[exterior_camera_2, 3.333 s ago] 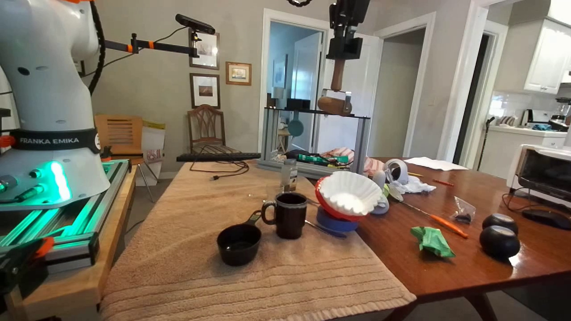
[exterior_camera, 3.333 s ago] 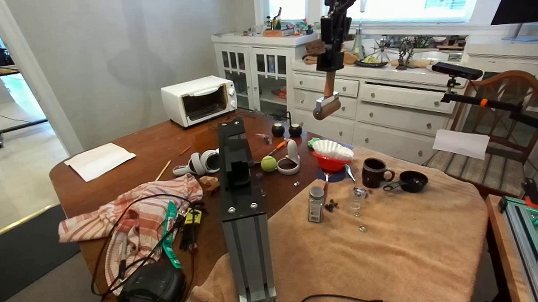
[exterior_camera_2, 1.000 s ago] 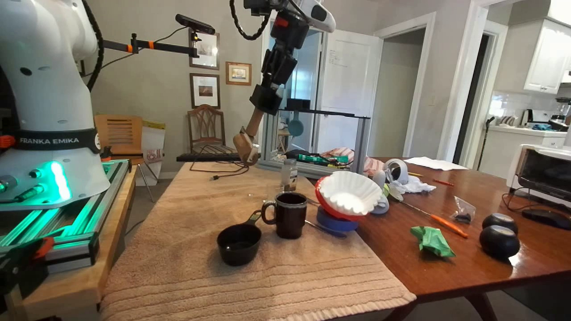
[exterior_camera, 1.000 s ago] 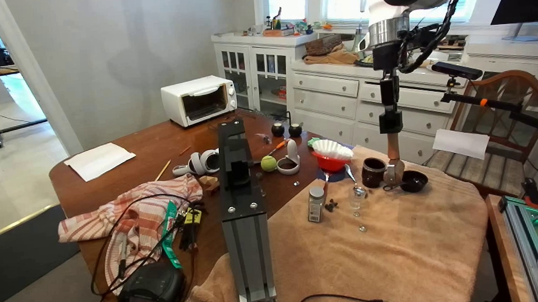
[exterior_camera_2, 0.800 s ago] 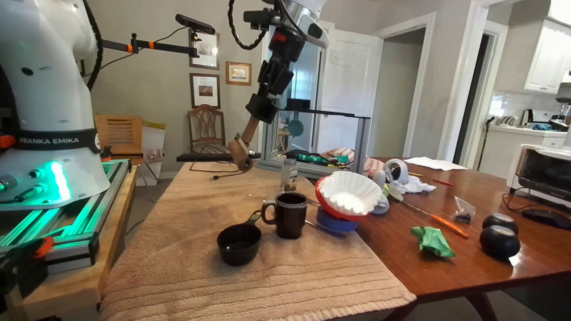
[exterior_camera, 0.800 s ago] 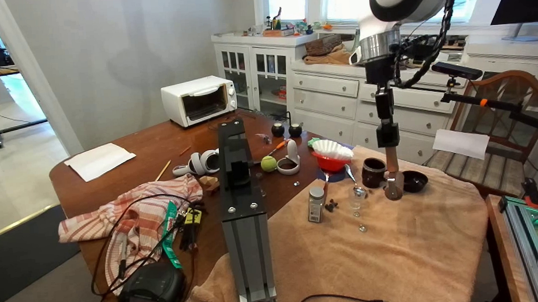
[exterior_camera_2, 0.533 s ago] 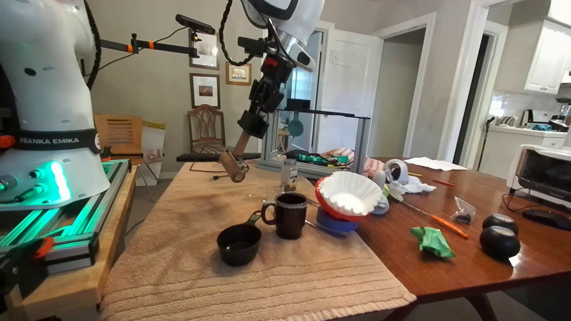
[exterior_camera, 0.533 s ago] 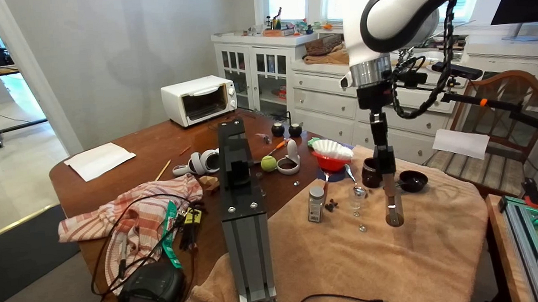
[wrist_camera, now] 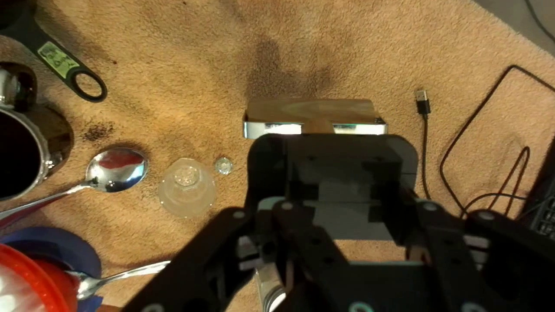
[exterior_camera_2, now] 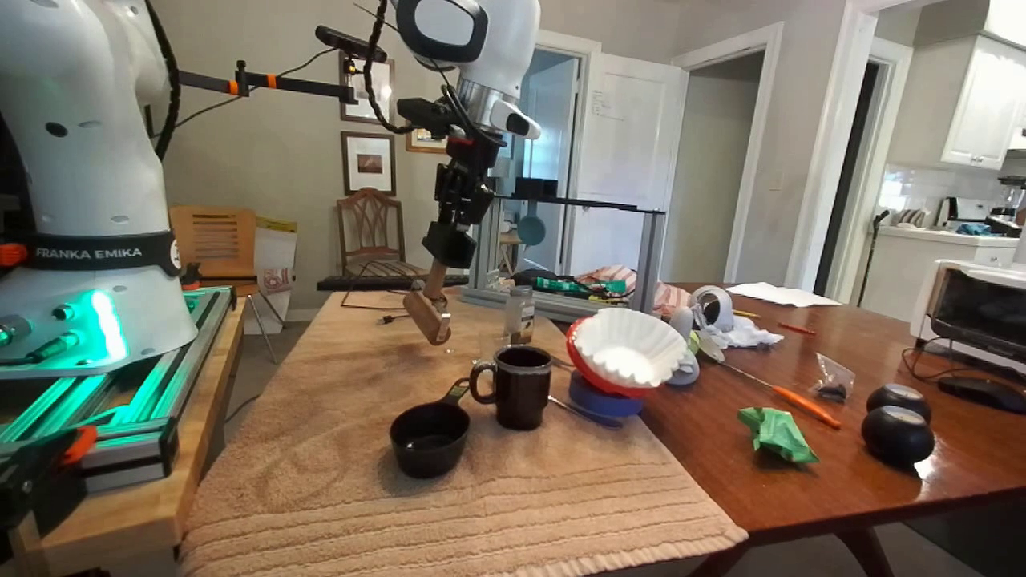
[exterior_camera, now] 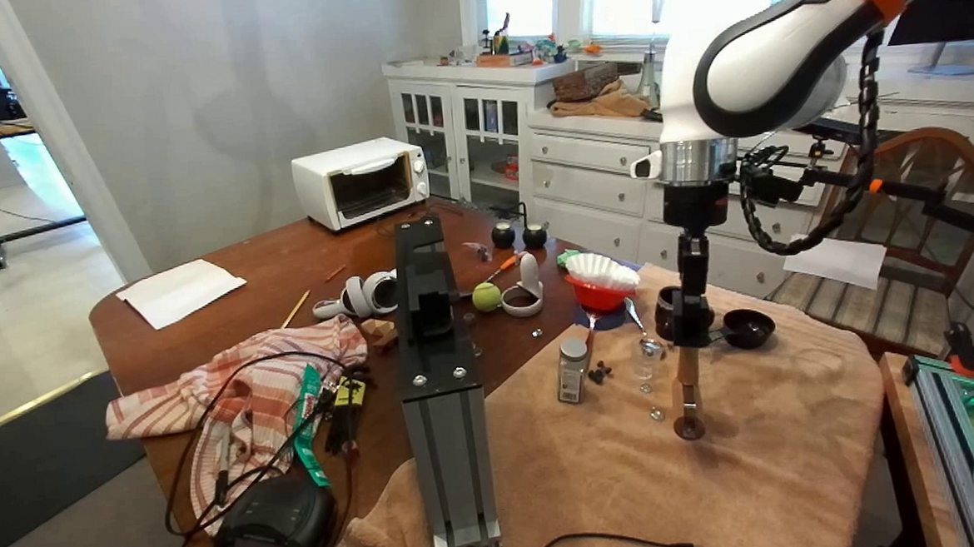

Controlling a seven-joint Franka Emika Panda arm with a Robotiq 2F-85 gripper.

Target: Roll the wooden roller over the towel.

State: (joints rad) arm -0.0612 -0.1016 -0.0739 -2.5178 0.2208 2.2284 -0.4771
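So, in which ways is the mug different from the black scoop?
The mug is taller and narrower than the scoop. The mug has a curved loop handle, the scoop a long, straight one. The mug looks dark brown, the scoop black. Both sit upright on the towel, open side up.

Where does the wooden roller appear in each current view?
An exterior view: wooden roller right of centre, lower half; dark mug above it, partly hidden.
An exterior view: wooden roller left of centre, just below mid-height; dark mug to its lower right.
Wrist view: wooden roller slightly right of centre, upper half; dark mug at the left edge.
Shared landmark: dark mug.
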